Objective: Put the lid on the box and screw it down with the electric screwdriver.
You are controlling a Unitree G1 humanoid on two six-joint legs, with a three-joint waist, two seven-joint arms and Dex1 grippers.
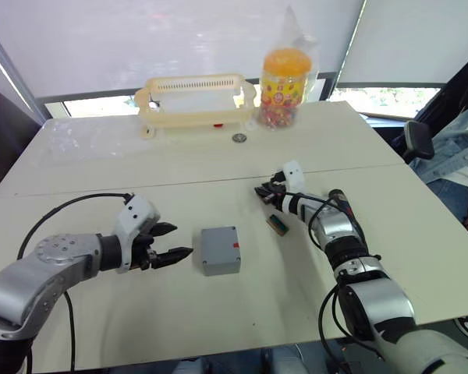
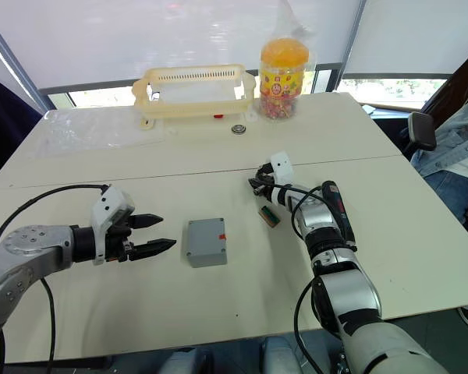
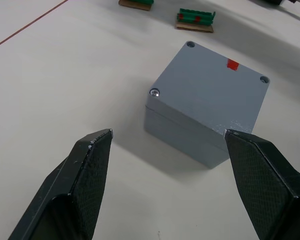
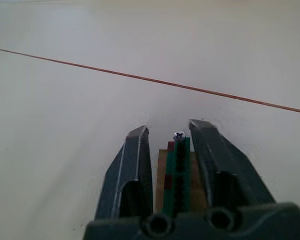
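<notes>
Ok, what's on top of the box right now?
The lid sits on the box, closed, with a red mark and a screw in one corner. Two other corner holes look empty. The inside is covered.

Your box (image 1: 221, 250) sits flat on the table just ahead of the left gripper (image 1: 174, 242), between the lines of its two spread fingers but not touched by either. It is a small grey square enclosure, and the lid (image 3: 210, 86) already lies seated on top, flush with the walls. A small red mark shows near one lid edge. One lid corner holds a shiny screw; two other corner holes look dark.
</notes>
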